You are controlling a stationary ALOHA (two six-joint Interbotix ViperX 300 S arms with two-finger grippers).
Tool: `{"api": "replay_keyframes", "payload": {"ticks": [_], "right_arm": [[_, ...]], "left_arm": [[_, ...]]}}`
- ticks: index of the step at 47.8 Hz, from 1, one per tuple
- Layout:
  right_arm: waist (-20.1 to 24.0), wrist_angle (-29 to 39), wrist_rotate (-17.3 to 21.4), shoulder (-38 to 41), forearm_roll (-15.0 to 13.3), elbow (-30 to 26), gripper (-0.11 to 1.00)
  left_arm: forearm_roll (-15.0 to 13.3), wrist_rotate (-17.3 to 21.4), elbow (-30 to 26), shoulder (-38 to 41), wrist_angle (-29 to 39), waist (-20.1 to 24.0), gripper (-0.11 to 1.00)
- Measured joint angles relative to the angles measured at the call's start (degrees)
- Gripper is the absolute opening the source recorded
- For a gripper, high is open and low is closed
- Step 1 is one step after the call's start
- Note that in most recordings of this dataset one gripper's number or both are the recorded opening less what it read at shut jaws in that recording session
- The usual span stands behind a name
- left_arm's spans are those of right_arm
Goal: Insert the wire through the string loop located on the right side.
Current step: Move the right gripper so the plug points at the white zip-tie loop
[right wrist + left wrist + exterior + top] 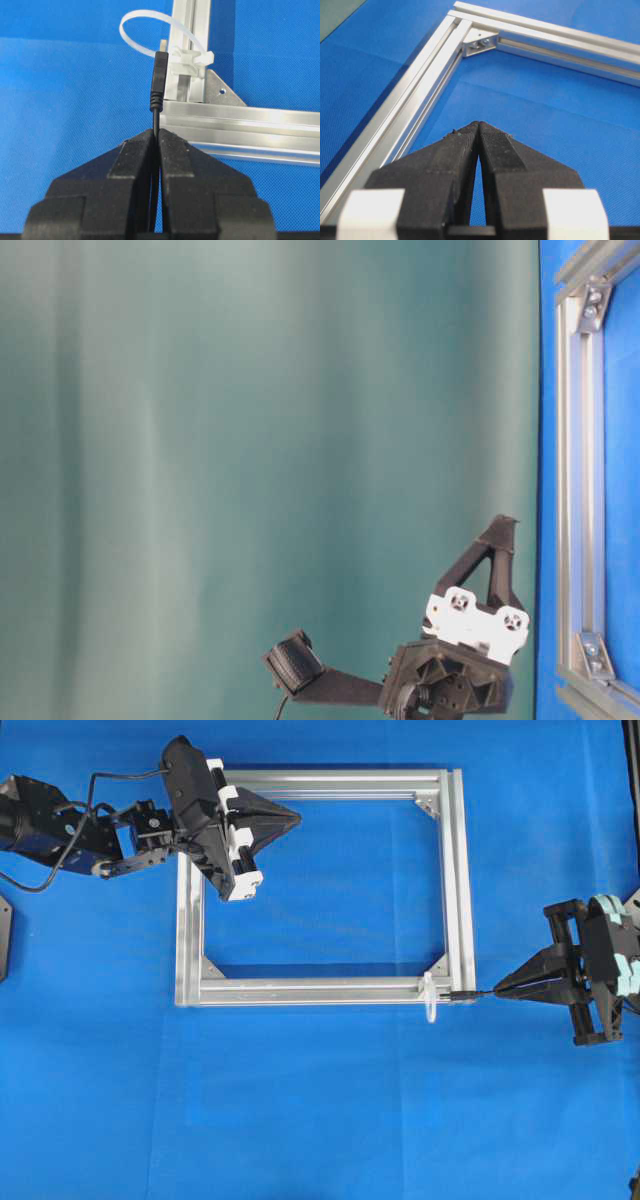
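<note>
Right jaws: the right gripper [156, 134] is clamped on the wire [155, 119], just behind the plug [159, 80].
Wire axis: it runs straight out from between the jaws, in line with them, and the plug tip leads toward the loop [150, 32].
Plug to loop: in the right wrist view the tip stands just before the loop, at the inner side of its opening near the white clasp; I cannot tell whether it has entered already (the overhead view shows the plug [462, 992] near the loop [430, 1000] but apart from it).
Loop place: on the frame [330, 990], at its corner nearest to the right arm, hanging over the edge of the bar onto the blue bench [320, 1120].
Direction needed: in my judgement, forward along the wire axis, with a small shift away from the frame to meet the middle of the opening.
Left jaws: the left gripper [291, 818] is closed on nothing, over the far corner of the frame, well apart from the loop.
Nearer arm: the right one (clearly).
</note>
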Motion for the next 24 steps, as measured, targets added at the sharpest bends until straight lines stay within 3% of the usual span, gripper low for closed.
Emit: {"api": "replay_keyframes", "payload": {"ticks": [24], "right_arm": [[0.0, -1.5, 0.0, 2.5, -0.1, -0.2, -0.04]], "left_arm": [[0.1, 0.0, -0.4, 0.1, 0.0, -0.1, 0.00]]}}
